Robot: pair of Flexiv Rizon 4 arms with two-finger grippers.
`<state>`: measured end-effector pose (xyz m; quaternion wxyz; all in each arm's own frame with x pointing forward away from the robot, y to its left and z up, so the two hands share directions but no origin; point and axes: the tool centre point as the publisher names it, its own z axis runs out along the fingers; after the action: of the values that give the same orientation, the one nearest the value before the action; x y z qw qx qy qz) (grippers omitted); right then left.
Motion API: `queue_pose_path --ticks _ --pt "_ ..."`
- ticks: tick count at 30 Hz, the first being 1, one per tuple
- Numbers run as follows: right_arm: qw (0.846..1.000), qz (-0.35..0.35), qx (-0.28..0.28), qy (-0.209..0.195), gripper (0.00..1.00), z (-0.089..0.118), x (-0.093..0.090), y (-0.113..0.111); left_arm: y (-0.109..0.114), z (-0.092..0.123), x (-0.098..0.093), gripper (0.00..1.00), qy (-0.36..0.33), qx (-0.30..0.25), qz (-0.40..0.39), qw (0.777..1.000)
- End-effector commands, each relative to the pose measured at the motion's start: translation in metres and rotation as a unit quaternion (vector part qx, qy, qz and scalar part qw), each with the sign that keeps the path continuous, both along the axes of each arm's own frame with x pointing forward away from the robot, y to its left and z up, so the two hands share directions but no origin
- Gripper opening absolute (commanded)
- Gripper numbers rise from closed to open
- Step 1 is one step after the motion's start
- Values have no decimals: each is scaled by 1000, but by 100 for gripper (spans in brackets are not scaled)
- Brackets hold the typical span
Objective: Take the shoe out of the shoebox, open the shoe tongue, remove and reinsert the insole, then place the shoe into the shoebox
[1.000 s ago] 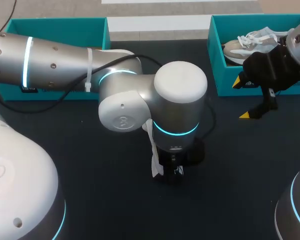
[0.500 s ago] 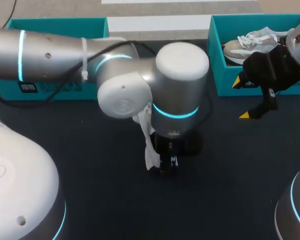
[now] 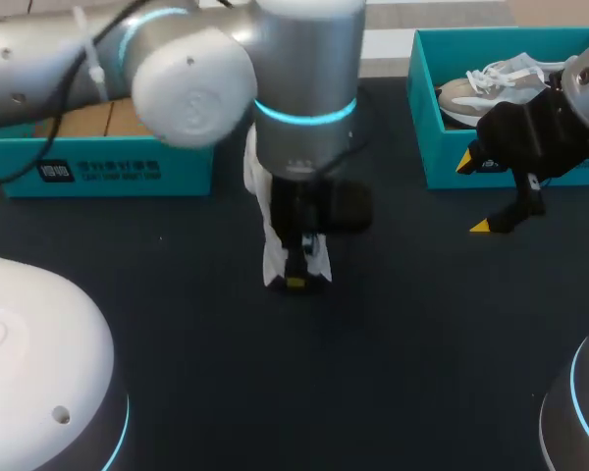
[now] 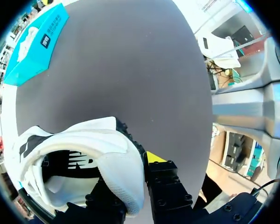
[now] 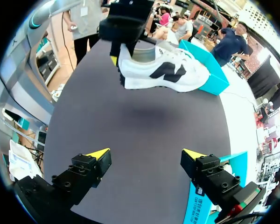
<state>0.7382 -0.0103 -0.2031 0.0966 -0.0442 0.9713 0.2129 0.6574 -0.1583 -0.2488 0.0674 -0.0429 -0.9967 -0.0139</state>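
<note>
Head view: the dark counter (image 3: 226,392) is mostly bare across the middle and front. The left box (image 3: 98,172) sits at the back left and the right box (image 3: 424,137) at the back right, with another shoe (image 3: 476,90) inside it. My left arm comes in over the middle with the left claw (image 3: 296,275) pointing down, pinching the white shoe (image 3: 271,250), which hangs between the two boxes. The right claw (image 3: 473,194) is just in front of the right box, spread and holding nothing.

Left wrist view: the left claw (image 4: 130,182) clamps the shoe's (image 4: 84,163) heel rim from both sides. Only one yellow tip shows. There's plenty of bare counter (image 4: 130,70) ahead of the shoe.

Right wrist view: the right claw (image 5: 144,154) is spread wide, with open counter (image 5: 144,126) between it and the shoe (image 5: 163,70). The shoe hangs sideways from the left claw (image 5: 119,60), clear of the counter, with its shadow underneath. The left box (image 5: 218,83) is behind its toe. The right box (image 5: 235,163) is just beside one finger.
</note>
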Motion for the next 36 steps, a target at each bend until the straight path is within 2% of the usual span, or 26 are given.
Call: queue_pose_path --ticks 1,14,21,36 --pt "1000 0 -1 1 100 -1 1 1 21 31 5 0 -1 -14 0 1000" --pt "1000 0 -1 1 100 -1 1 1 25 33 7 0 3 -16 0 1000" --pt "1000 0 -1 1 100 -1 1 1 62 54 41 0 29 -16 -29 999" --pt "1000 0 -1 1 100 -1 1 1 137 73 113 0 18 -6 30 999"
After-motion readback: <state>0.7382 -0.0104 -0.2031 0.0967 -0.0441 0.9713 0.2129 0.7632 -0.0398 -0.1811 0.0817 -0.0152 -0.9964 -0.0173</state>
